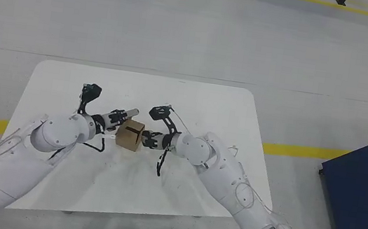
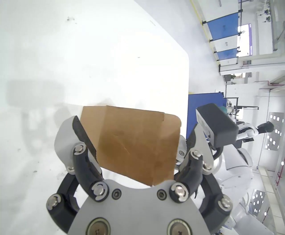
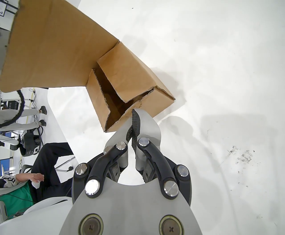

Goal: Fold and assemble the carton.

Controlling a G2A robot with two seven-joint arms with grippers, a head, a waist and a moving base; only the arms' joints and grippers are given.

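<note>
A small brown carton [image 1: 129, 135] sits mid-table between my two grippers. In the left wrist view the carton [image 2: 133, 144] fills the span of my left gripper [image 2: 135, 122]. The jaws are spread wide, with one pad [image 2: 83, 133] pressed on a side wall and the other finger [image 2: 196, 142] close against the opposite edge. In the right wrist view the carton [image 3: 124, 73] lies with its open end toward me and a large flap [image 3: 49, 49] standing out. My right gripper [image 3: 133, 114] is shut on the torn edge of a side flap. From above, the left gripper [image 1: 120, 123] and right gripper [image 1: 147, 137] flank the carton.
The white table [image 1: 193, 102] has bare room behind and to both sides of the carton. Dark scuff marks [image 3: 242, 155] dot its surface. A blue panel [image 1: 364, 189] stands on the floor off the table's right side. A seated person [image 3: 33, 178] is beyond the table edge.
</note>
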